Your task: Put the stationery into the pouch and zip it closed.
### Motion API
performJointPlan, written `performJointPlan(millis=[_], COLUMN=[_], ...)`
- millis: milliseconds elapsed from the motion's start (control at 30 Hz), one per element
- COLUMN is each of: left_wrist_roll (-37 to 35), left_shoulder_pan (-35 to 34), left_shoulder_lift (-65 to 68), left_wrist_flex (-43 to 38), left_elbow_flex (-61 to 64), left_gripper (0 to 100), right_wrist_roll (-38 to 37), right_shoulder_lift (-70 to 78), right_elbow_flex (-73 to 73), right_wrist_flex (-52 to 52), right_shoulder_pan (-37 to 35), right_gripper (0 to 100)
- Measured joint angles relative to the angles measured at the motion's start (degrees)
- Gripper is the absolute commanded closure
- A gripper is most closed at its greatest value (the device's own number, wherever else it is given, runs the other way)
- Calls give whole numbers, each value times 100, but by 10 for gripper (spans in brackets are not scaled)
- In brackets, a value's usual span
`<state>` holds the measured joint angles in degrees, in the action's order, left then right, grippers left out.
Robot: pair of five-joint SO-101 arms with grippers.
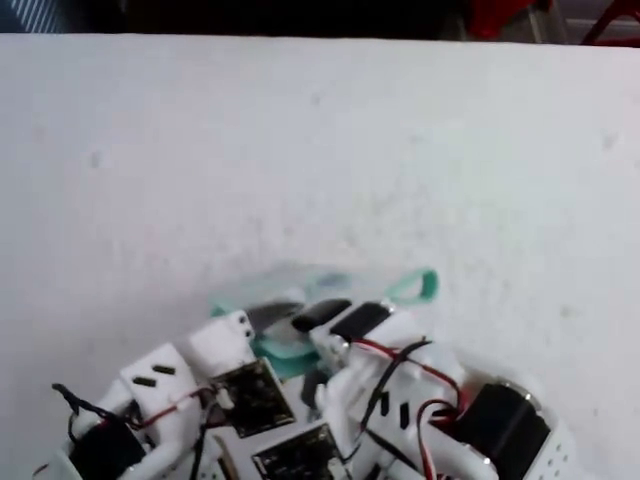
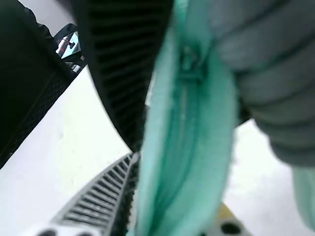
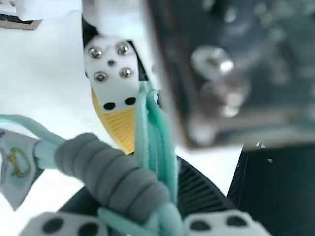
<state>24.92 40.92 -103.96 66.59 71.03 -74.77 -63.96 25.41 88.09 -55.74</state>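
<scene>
The mint-green pouch [image 1: 290,345] lies near the table's front edge, mostly under both arms, with its wrist loop [image 1: 415,287] sticking out to the right. My left gripper [image 1: 268,320] is at the pouch's left part and my right gripper [image 1: 340,318] is just beside it. In the left wrist view the zipper [image 2: 189,64] runs down the pouch's edge [image 2: 182,162], which passes between the left gripper's [image 2: 165,219] ribbed and yellow-tipped fingers. In the right wrist view a grey wrapped part of the pouch's cord lies across the black ribbed fingers [image 3: 197,191]; the right gripper [image 3: 157,191] is shut on the pouch's edge.
The white table [image 1: 320,150] stretches open behind and to both sides of the pouch. Both arms' bodies and wiring [image 1: 400,380] crowd the front edge. A small tag [image 3: 15,164] hangs from the pouch's loop. The left arm's white and yellow finger [image 3: 115,98] stands close to the right gripper.
</scene>
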Motion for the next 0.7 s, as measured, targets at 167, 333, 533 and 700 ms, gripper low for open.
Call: performJointPlan(millis=[167,333,533,700], left_wrist_roll=[0,0,-624,-1723], left_shoulder_pan=[0,-26,-290,-1196], left_shoulder_lift=[9,9,18,18], left_wrist_flex=[-62,-290,-782,-1855], left_elbow_flex=[9,18,26,686], left_gripper=[978,978,978,978], right_wrist_roll=[484,695,378,378], right_shoulder_lift=[-18,-132,-123,-35], right_elbow_flex=[-9,-26,-44,-44], right_wrist_flex=[0,0,-589,-1204], right_shoulder_pan=[0,299,1556,2312], right_gripper=[700,708,725,726])
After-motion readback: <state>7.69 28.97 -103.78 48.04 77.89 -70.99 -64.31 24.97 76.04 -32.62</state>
